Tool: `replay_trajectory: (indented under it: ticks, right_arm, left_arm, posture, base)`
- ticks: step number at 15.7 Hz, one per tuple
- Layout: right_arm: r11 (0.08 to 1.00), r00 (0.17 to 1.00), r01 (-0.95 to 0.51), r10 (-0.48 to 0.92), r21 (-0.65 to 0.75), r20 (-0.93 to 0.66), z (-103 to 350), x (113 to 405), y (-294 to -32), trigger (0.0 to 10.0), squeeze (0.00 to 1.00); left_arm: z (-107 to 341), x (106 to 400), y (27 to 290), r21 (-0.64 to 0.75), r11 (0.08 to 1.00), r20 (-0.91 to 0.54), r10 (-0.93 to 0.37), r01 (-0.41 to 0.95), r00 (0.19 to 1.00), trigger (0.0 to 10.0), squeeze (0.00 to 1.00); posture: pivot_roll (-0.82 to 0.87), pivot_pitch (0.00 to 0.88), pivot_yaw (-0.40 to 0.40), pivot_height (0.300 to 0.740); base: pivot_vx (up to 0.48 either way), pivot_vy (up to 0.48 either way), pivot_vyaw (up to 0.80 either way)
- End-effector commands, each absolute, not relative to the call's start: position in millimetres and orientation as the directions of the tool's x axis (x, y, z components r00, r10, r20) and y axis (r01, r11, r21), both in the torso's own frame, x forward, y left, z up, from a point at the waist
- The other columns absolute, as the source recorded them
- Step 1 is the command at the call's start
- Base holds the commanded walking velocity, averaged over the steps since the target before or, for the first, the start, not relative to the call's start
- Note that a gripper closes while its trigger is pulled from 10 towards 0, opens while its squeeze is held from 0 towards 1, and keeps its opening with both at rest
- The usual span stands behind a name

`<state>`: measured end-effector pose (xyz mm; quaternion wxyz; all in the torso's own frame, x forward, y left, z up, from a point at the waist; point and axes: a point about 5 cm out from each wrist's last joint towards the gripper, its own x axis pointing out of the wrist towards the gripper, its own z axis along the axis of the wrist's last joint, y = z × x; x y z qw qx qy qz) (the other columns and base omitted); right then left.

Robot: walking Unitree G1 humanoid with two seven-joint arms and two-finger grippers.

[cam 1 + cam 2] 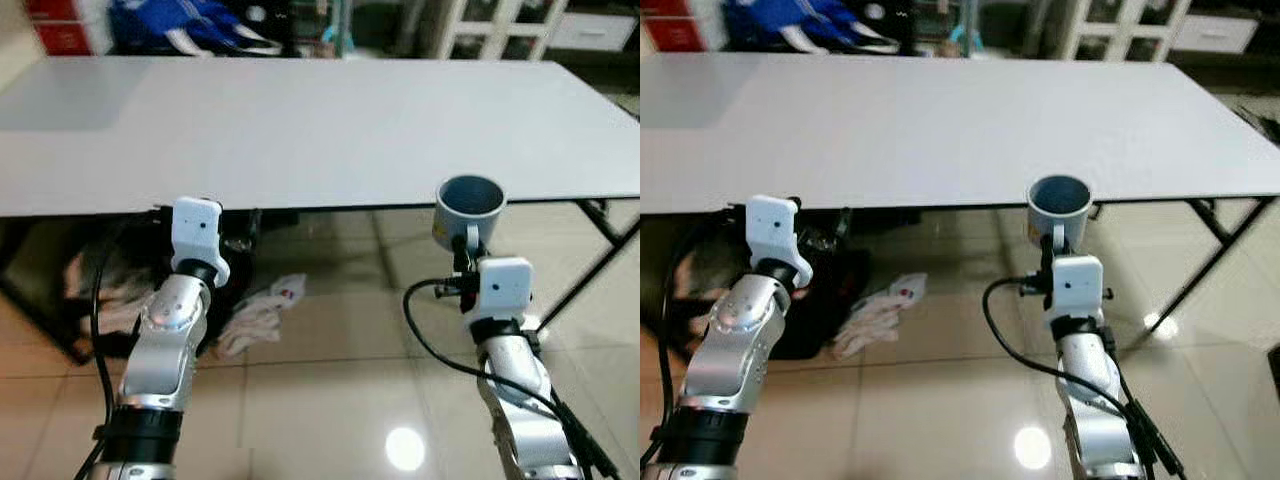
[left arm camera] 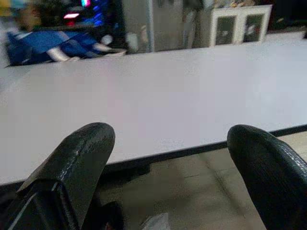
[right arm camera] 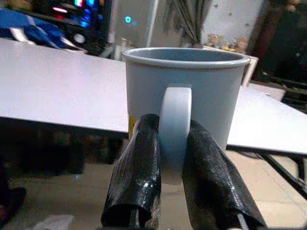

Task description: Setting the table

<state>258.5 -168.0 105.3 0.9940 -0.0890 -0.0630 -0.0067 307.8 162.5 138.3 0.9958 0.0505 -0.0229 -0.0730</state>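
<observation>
A grey-blue mug (image 1: 469, 207) is held upright by its handle just in front of the near edge of the white table (image 1: 300, 130), towards the right. My right gripper (image 3: 175, 143) is shut on the mug's handle (image 3: 174, 129), one black finger on each side. My left gripper (image 2: 168, 158) is open and empty, its two black fingers (image 2: 76, 167) wide apart, level with the table's near edge on the left. The left arm's white wrist (image 1: 196, 232) sits just in front of that edge.
The tabletop is bare. Blue fabric (image 1: 190, 25) lies beyond its far edge, white cabinets (image 1: 500, 25) at the back right. Under the table lie a dark bag (image 1: 100, 290) and crumpled white cloth (image 1: 262, 310) on tiled floor. Black table legs (image 1: 600, 250) stand at right.
</observation>
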Motion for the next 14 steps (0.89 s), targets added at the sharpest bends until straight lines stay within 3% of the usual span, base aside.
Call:
replay_trajectory:
  ticks: [1,5,12,14]
  right_arm:
    - [0.982,0.99,0.052,-0.027,-0.18,0.139,111,260,-177,0.0,0.0]
    - [0.983,0.99,0.042,-0.017,-0.181,0.14,111,262,-174,0.0,0.0]
    - [0.986,0.995,0.05,-0.035,-0.161,0.095,102,249,-177,0.0,0.0]
    - [0.986,0.995,0.052,-0.037,-0.16,0.095,102,249,-177,0.0,0.0]
  left_arm:
    - [143,308,150,0.1,0.979,0.055,-0.184,0.178,0.981,10.0,0.0]
    - [150,313,144,0.084,0.983,0.067,-0.168,0.162,0.984,10.0,0.0]
    - [129,300,154,0.083,0.985,-0.074,-0.142,0.148,0.987,10.0,0.0]
    - [134,301,151,0.087,0.984,-0.055,-0.148,0.153,0.987,10.0,0.0]
  posture:
    - [0.06,0.0,-0.011,0.74]
    - [0.05,0.0,-0.014,0.74]
    - [0.04,0.0,-0.004,0.74]
    - [0.04,0.0,0.0,0.74]
  base:
    - [0.0,0.0,0.0]
    - [0.474,0.0,0.0]
    - [0.48,0.0,0.0]
    - [0.48,0.0,0.0]
